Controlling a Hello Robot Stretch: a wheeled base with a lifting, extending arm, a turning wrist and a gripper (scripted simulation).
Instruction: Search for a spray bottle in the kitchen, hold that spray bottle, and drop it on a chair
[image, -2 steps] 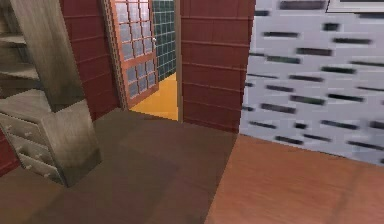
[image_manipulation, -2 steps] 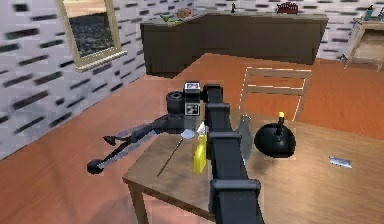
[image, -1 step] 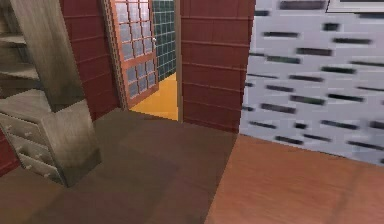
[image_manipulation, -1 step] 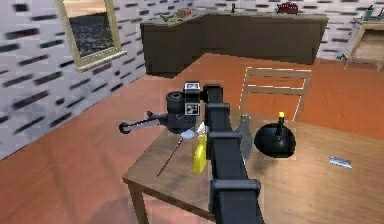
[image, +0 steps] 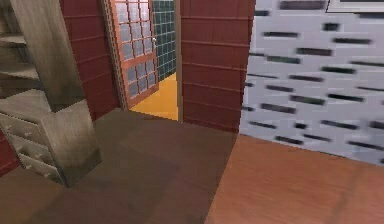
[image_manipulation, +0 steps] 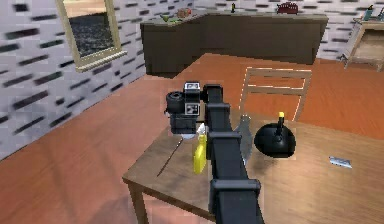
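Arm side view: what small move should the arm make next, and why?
Probably raise the arm slightly. The yellow bottle is at the gripper with the table behind it, so I cannot tell whether it is held; the chair stands just beyond.

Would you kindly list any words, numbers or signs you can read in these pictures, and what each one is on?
No text can be read.
The white squares on the arm: black marks, not letters.
The yellow bottle on the table: no label can be made out.
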